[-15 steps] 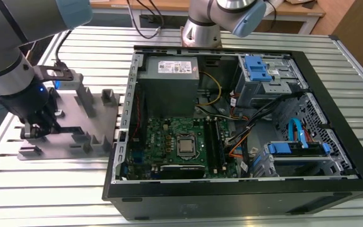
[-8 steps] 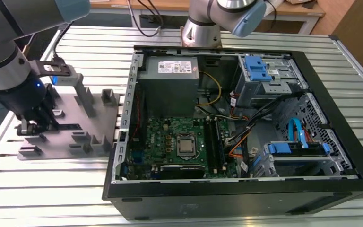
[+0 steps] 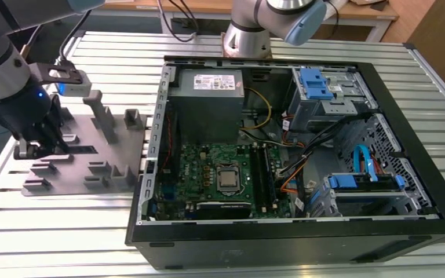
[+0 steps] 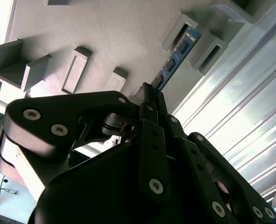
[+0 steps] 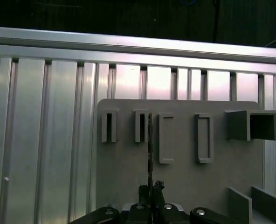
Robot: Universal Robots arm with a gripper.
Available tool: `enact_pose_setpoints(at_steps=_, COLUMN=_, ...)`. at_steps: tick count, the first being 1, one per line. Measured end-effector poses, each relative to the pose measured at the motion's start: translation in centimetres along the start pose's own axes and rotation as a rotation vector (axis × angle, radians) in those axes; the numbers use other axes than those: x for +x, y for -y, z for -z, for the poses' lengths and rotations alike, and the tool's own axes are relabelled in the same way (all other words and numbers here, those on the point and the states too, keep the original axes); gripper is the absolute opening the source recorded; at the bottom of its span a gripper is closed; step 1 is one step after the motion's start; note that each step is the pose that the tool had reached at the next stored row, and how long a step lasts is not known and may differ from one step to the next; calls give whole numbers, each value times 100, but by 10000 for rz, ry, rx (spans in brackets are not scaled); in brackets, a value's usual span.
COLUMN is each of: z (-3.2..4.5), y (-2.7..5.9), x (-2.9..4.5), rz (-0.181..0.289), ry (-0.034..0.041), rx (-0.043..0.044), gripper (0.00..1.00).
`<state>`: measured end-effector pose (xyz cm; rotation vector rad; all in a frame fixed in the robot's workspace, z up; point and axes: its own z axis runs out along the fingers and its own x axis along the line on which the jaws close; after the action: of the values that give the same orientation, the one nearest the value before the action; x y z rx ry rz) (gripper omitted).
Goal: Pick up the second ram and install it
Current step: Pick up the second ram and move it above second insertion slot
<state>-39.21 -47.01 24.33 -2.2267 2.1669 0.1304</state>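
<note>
power supply [image 3: 207, 110]: white label [image 3: 216, 82] on its top face, print too small to read
motherboard [image 3: 199, 165]: markings too small to read
second ram [image 4: 175, 56]: no print can be made out on its blue face

Found a table [image 3: 60, 237] of ribbed aluminium slats, the ribs running across the exterior view. Confirmed the same slats in both wrist views [image 4: 250, 102] [image 5: 44, 116]. Noted lying flat on it, at the exterior view's left, a grey fixture plate [image 3: 76, 178] [image 5: 184, 182] with raised blocks and slots on top. Noted just beside that plate, toward the exterior view's right, an open black computer case [image 3: 284, 248] laid on its side; contact between the two not determinable. Recorded a robot arm base [image 3: 245, 43] standing behind the case.
</note>
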Motion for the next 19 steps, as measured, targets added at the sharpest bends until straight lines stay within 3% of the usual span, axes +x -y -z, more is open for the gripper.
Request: enact_pose_setpoints(at_steps=19, z=258, y=-9, x=-21, rz=2, ry=59, rx=2, gripper=14)
